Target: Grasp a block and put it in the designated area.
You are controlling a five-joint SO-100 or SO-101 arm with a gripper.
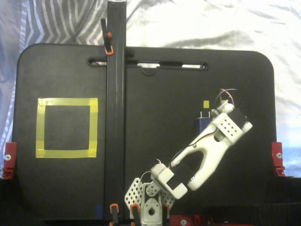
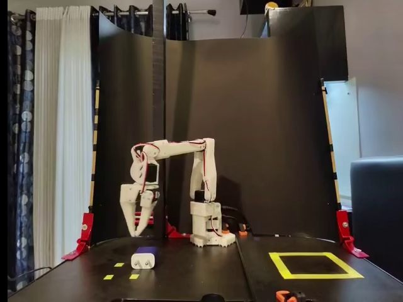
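Note:
The dark blue block (image 1: pixel 202 124) (image 2: pixel 144 258) lies on the black board with its two pale prongs pointing to the far edge. In a fixed view it shows in front of the arm, prongs towards the camera. My gripper (image 2: pixel 136 234) points straight down, hanging a little above the board, behind the block and apart from it. Its fingertips are close together and hold nothing. Seen from above, the gripper (image 1: pixel 219 119) is just right of the block and hides its right edge. The designated area, a large yellow tape square (image 1: pixel 67 127), lies far left there, and at the front right in a fixed view (image 2: pixel 315 265).
A long black bar lies between the block and the yellow square. Tiny yellow squares (image 2: pixel 119 264) mark the board around the block. Red clamps (image 1: pixel 278 157) hold the board's sides. A black backdrop (image 2: pixel 252 126) rises behind the arm's base (image 2: pixel 211 233).

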